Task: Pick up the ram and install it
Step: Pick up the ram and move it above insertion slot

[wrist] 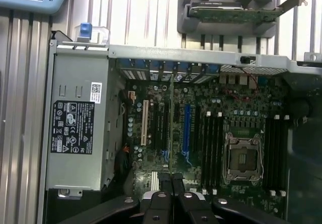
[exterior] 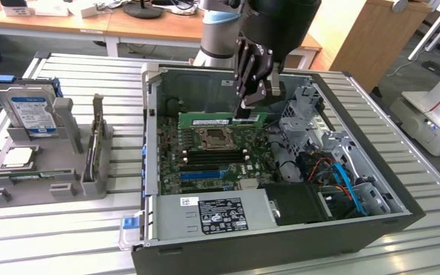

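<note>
ram [exterior: 204, 121] (green stick) clamped edge-up in the pincer [exterior: 249, 116], over the motherboard [exterior: 197, 167].

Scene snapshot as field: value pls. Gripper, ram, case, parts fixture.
gripper: shut on the ram, reaching down into the open PC case
ram: on its long edge, white label towards the exterior camera, over the motherboard on the far side of the CPU socket
seated in slot: cannot tell
PC case: on its side, panel off, on the slatted table
fixture: at the exterior view's left of the case
hard drive: upright in the fixture
processor chip: flat in the fixture
</note>
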